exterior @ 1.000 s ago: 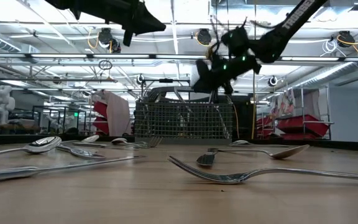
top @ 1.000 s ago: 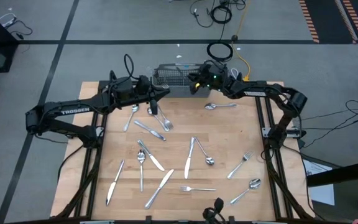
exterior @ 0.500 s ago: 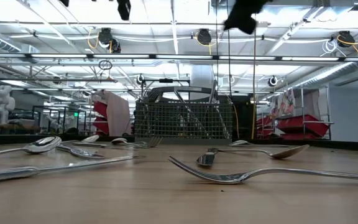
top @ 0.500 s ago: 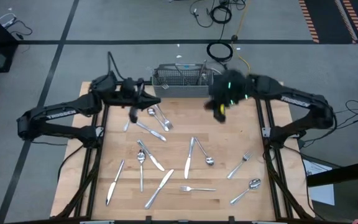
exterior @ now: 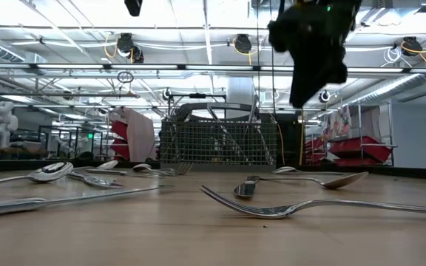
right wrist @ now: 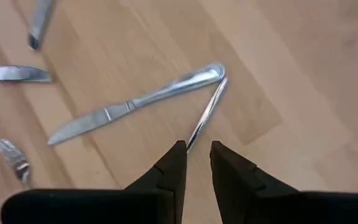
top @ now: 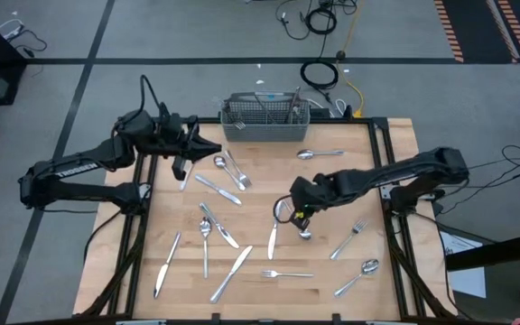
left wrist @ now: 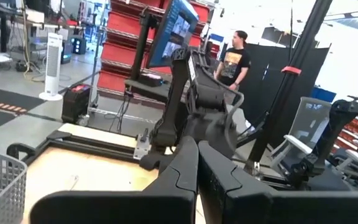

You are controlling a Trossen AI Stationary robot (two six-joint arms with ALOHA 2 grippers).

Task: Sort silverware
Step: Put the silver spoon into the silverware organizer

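Silverware lies scattered over the wooden table [top: 386, 144]: knives, forks and spoons, among them a knife [top: 273, 236] and a spoon [top: 301, 231] at mid-table. My right gripper [top: 289, 211] hangs above the far ends of these two, pointing steeply down; in the right wrist view its fingers [right wrist: 173, 163] stand a little apart, open [right wrist: 196, 150], over the spoon's handle [right wrist: 207, 115], beside the knife [right wrist: 123, 110]. My left gripper [top: 217, 150] is shut [left wrist: 197, 155] and level, high over the table's far left part, holding nothing.
A grey wire-mesh basket [top: 264, 129] stands at the middle of the far edge [exterior: 217, 144] with several pieces upright in it. A fork [exterior: 302, 207] lies near the front edge. A person [left wrist: 234, 59] stands in the room beyond the table.
My right gripper has swung from over the basket toward the near edge to mid-table and tipped to point steeply down. My left gripper has drawn back toward the table's left edge and risen.
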